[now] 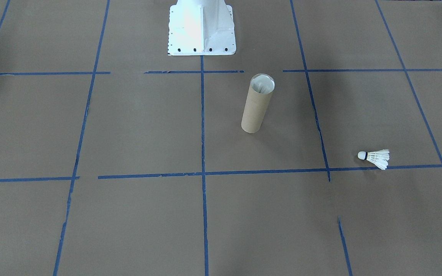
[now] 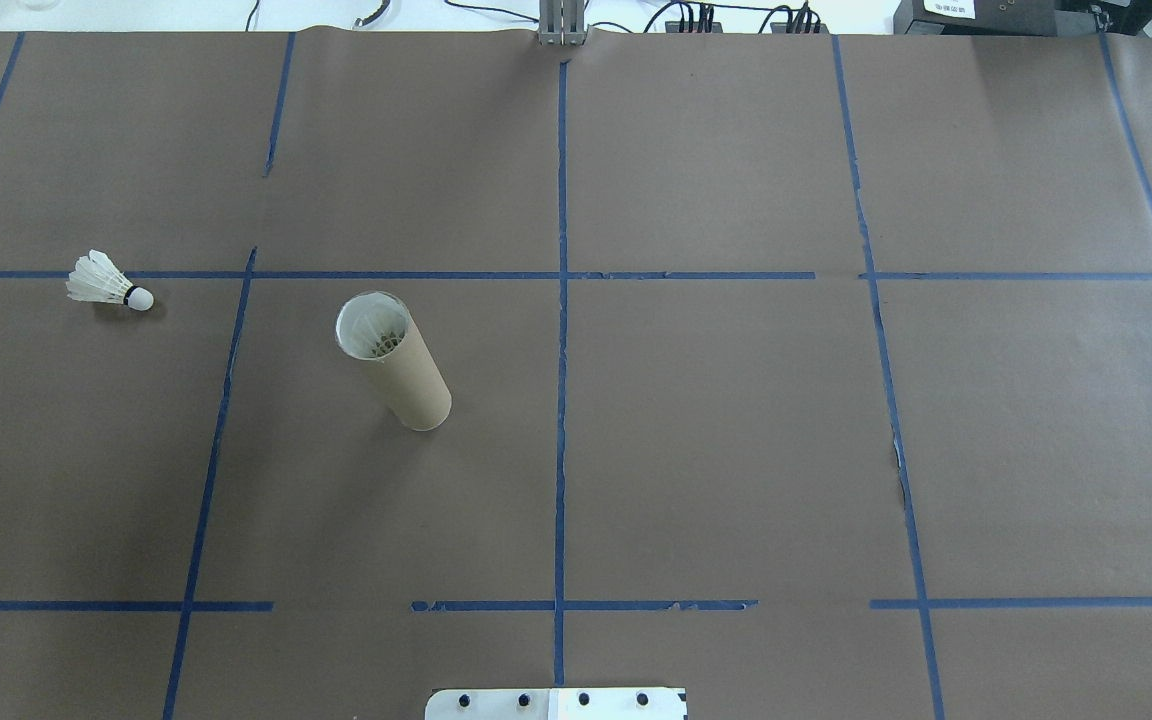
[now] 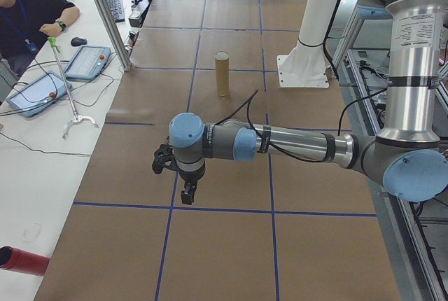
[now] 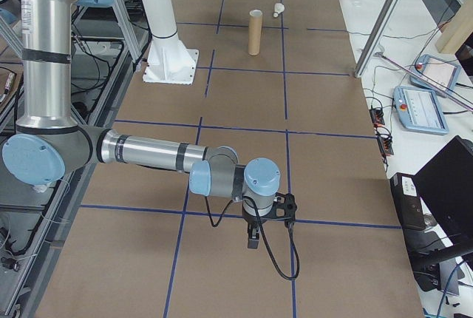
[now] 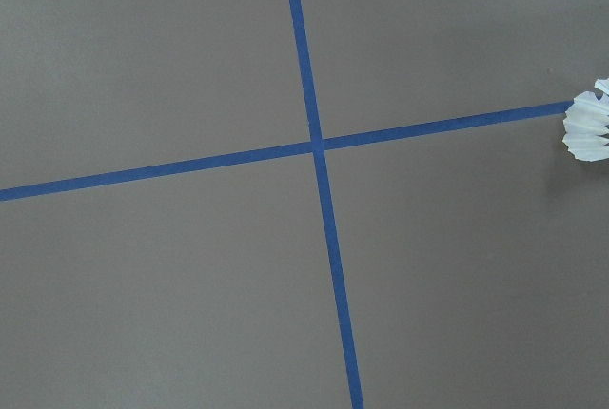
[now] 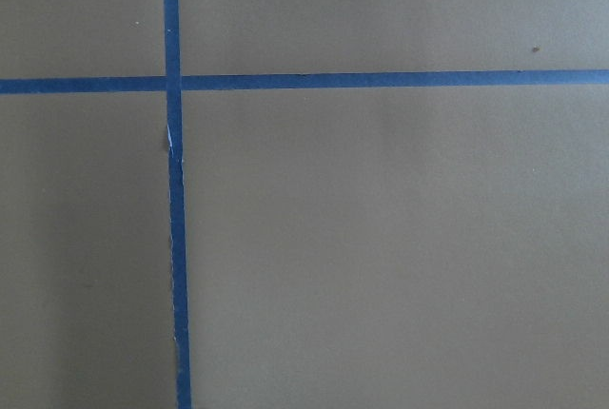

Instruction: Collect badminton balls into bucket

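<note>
One shuttlecock [image 2: 108,283] lies loose; one bucket [image 2: 395,362] stands holding feathers.

No legible text (labels blurred)

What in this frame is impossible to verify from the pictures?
- Bucket contents: overhead shows feathers inside, count hidden by its wall.
- Left gripper, right gripper: seen only in side views, open or shut unclear.
- Shuttlecock: left wrist view's edge cuts off its tip.
</note>
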Controlling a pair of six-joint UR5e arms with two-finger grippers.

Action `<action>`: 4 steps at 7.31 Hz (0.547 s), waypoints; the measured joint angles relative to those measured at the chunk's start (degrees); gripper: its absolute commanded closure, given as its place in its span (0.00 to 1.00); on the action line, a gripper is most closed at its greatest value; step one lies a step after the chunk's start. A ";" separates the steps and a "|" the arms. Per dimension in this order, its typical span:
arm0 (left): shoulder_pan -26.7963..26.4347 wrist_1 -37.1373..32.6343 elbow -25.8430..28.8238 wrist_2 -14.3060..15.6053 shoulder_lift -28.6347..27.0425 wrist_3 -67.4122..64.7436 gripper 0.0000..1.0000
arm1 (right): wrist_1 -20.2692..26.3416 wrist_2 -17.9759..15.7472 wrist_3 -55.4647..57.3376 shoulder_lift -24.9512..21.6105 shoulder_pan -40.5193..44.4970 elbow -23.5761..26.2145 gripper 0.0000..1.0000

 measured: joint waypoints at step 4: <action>0.16 -0.26 -0.83 0.48 -0.15 -0.02 0.00 | 0.00 0.00 0.00 0.00 0.00 0.00 0.00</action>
